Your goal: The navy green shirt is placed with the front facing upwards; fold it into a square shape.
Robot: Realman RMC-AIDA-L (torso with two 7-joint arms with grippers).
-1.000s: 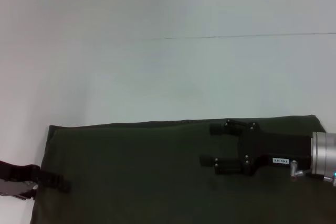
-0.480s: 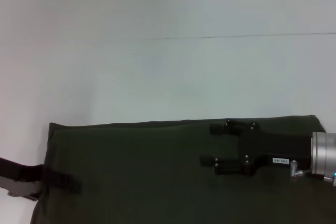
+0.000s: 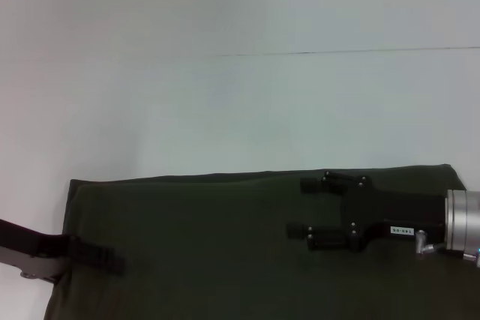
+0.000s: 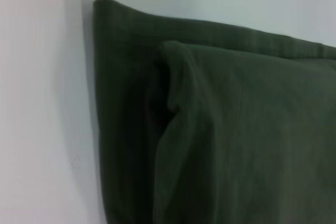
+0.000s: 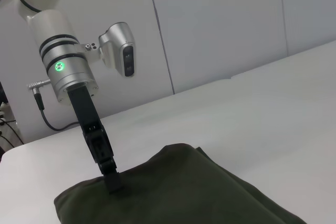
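White counter (image 3: pixel 225 110) running back to a pale panelled wall (image 5: pixel 220 24). Across the near part of it lies the navy green shirt (image 3: pixel 225 245), already doubled into a broad flat band, plain cloth uppermost, with no print or collar on show. At the left corner, seen from the left wrist, shows at least two layers: an upper ply set in from the lower one's edge, with a soft puckered roll where it turns.

Reaching in low from the left, the left hand (image 3: pixel 97 258) lies over the shirt's left edge, tip on or just above the cloth; grip not readable from any view. Lying over the right part of the band, the right hand (image 3: pixel 295 206) is spread wide and grasping nothing.

Likely light, limp cotton: no stiffness to carry a fold, prone to sag between two holds and to drag its lower ply along. Matte and not slippery, not fragile. Best taken at the corners or along a doubled edge, pinching every layer together, both holds raised level so the plies stay stacked. Worth smoothing the puckered corner first.
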